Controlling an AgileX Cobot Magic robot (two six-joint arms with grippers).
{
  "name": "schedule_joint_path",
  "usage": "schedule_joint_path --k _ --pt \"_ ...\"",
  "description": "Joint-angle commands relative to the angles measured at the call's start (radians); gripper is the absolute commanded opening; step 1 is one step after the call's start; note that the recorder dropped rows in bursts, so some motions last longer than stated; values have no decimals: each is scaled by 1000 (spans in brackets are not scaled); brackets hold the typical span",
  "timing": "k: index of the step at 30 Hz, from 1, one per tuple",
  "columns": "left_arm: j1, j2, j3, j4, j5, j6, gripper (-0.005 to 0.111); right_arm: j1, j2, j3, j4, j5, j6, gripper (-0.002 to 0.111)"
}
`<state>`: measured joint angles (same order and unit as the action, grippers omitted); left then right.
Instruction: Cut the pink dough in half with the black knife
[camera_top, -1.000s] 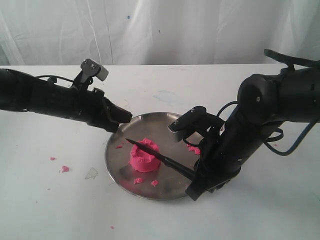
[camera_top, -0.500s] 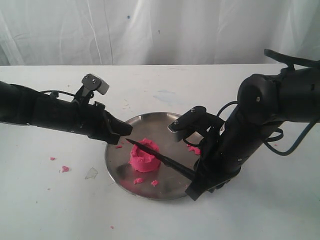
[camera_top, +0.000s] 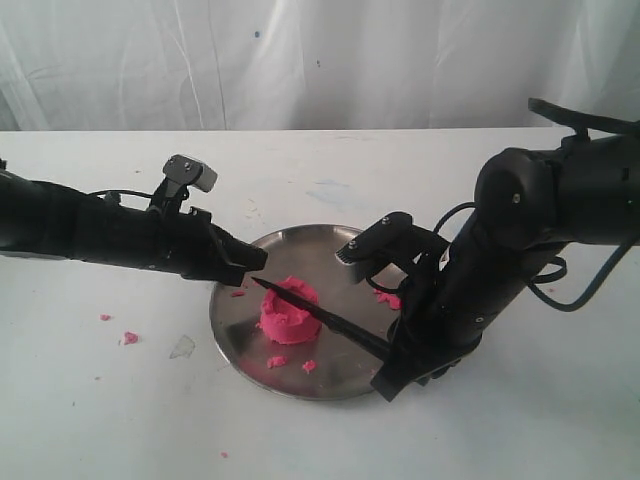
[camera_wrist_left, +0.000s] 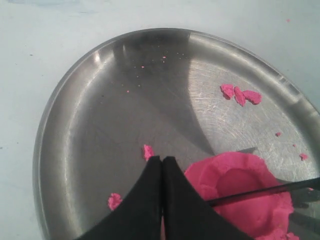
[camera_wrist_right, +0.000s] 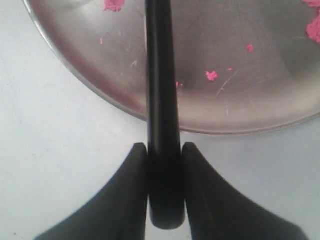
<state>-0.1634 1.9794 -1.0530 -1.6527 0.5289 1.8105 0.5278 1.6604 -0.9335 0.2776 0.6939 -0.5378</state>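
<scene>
The pink dough (camera_top: 288, 310) is one round lump with a dented top, sitting on the round metal plate (camera_top: 300, 245); the left wrist view shows it too (camera_wrist_left: 240, 192). The black knife (camera_top: 330, 320) lies slanted across the dough's top, its tip pointing left, and its thin blade (camera_wrist_left: 265, 191) crosses the lump. My right gripper (camera_wrist_right: 164, 150) is shut on the knife's handle (camera_wrist_right: 161, 100) at the plate's near right rim. My left gripper (camera_top: 258, 258) is shut and empty, its tip (camera_wrist_left: 162, 160) over the plate just left of the dough.
Pink crumbs lie on the plate (camera_top: 276, 361) and beside my right arm (camera_top: 388, 299). More crumbs sit on the white table at the left (camera_top: 129, 338). A small clear scrap (camera_top: 182, 346) lies left of the plate. A white curtain hangs behind.
My left arm has sunk lower, bringing its shut tip over the plate's rim close to the dough. The right arm, knife and dough have stayed put.
</scene>
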Motion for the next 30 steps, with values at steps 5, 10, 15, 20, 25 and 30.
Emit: schedule_joint_path --k 5,10,15,20,25,30 --pt "2 2 26 7 12 4 0 0 -4 4 3 -11 3 0" --pt "2 2 33 0 -17 25 0 0 -4 4 3 -11 3 0" --pt "2 4 33 0 -14 25 0 0 -4 4 7 -17 3 0" --pt "2 40 33 0 -10 27 0 0 -4 4 18 -29 3 0" --pt "2 52 33 0 -13 30 0 0 21 4 18 -51 3 0" --pt "2 53 33 0 -13 30 0 0 43 4 18 -56 3 0"
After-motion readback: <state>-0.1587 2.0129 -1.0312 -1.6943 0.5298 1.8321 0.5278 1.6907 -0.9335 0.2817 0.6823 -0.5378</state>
